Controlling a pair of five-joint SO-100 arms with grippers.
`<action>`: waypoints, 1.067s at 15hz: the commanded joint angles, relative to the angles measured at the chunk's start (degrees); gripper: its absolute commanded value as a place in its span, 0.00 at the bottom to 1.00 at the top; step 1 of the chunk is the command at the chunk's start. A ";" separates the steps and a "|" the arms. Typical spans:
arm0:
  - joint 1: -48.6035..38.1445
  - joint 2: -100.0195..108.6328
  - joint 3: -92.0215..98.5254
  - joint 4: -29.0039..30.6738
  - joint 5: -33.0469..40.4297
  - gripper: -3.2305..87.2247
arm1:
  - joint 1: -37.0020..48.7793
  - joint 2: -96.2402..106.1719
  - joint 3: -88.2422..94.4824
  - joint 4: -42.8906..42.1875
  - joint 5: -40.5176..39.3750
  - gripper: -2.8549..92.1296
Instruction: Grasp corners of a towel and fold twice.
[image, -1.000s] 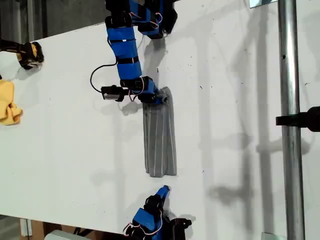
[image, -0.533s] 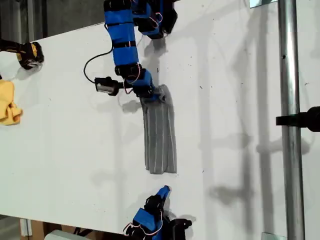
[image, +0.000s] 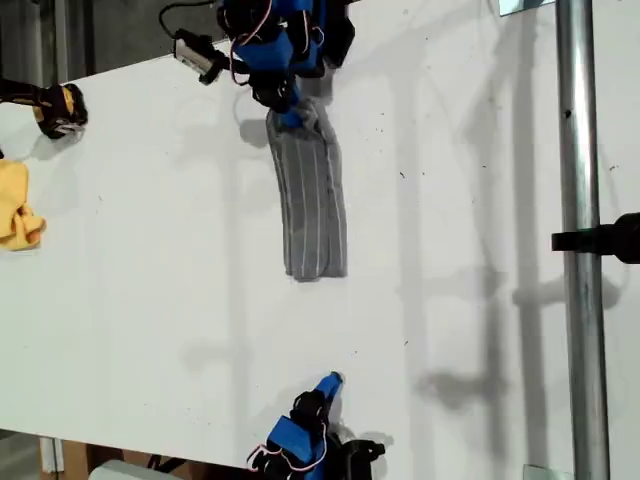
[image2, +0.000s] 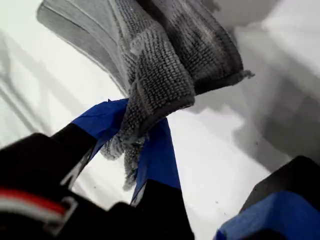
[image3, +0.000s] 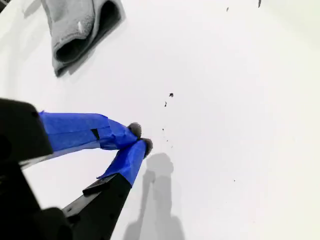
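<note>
At the exterior view's left edge lies a small crumpled yellow cloth (image: 18, 218) on the white table (image: 150, 300). Near the middle, the grey towel with thin pale stripes (image: 312, 205), folded into a long narrow strip, runs down the table; the first gripper (image: 292, 112) is clamped on its top end. Well below, near the bottom edge, the second gripper (image: 330, 382) hangs with fingertips touching, holding nothing.

towel (image: 312, 200) mid-table (image: 150, 250); cloth (image: 18, 205) exterior view's left
</note>
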 joint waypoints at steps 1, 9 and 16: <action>-0.53 0.35 -1.67 -0.09 0.26 0.03 | -0.53 -5.19 -1.58 -9.32 -2.64 0.03; -0.44 0.35 -1.58 -0.18 0.26 0.03 | -5.27 -80.16 -51.77 -41.04 -17.67 0.03; -0.35 0.35 -1.41 -0.18 0.09 0.03 | -6.77 -105.56 -75.23 -37.09 -20.39 0.24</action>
